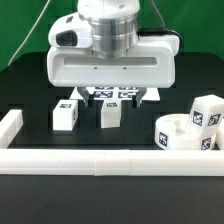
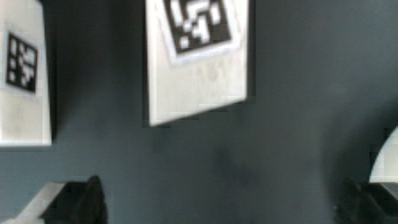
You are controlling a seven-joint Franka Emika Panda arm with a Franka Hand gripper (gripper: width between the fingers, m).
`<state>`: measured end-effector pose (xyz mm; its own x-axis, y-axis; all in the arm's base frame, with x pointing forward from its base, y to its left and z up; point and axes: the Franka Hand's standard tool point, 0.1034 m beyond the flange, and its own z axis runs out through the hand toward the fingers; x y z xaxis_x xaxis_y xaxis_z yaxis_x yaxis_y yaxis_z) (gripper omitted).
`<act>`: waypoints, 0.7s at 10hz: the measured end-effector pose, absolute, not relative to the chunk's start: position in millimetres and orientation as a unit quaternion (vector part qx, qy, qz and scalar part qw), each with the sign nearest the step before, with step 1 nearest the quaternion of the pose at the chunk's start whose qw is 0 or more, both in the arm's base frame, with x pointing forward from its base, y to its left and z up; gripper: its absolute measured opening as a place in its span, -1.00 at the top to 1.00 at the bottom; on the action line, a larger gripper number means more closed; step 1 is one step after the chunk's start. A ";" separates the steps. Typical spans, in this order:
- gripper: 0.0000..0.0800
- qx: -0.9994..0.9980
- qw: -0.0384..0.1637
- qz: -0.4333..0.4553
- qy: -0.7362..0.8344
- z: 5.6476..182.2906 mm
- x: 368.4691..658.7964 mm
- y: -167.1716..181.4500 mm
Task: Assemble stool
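Claw [image 2: 210, 208] hovering with jaws apart and gripping nothing, one leg [image 1: 65, 114] and second leg [image 1: 110, 114] standing near it on black tabletop [image 1: 30, 92], seat [image 1: 183, 140] lying toward the exterior view's right, third leg [image 1: 207, 112] standing at its far edge

Robot arm [image 1: 108, 45] over black table [image 1: 30, 85], left leg [image 1: 65, 115] near middle leg [image 1: 110, 113], third leg [image 1: 207, 110] at round seat [image 1: 178, 140], white rail [image 1: 100, 161] in front.

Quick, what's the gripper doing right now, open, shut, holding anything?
Gripper: open, jaws spread wide, holding nothing.
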<state>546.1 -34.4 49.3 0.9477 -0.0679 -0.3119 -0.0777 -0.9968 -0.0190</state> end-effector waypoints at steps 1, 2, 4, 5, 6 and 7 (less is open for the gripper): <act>-0.62 -0.983 0.019 0.182 0.031 45.8 540.9 -34.9; -0.62 -0.973 0.024 0.225 0.032 44.0 534.4 -35.4; -0.62 -0.960 0.027 0.276 0.033 42.5 535.8 -33.7; -0.62 -0.948 0.031 0.316 0.033 43.0 527.5 -32.3; -0.62 -0.933 0.034 0.356 0.032 41.2 524.7 -33.0; -0.62 -0.921 0.035 0.386 0.032 37.6 525.5 -35.9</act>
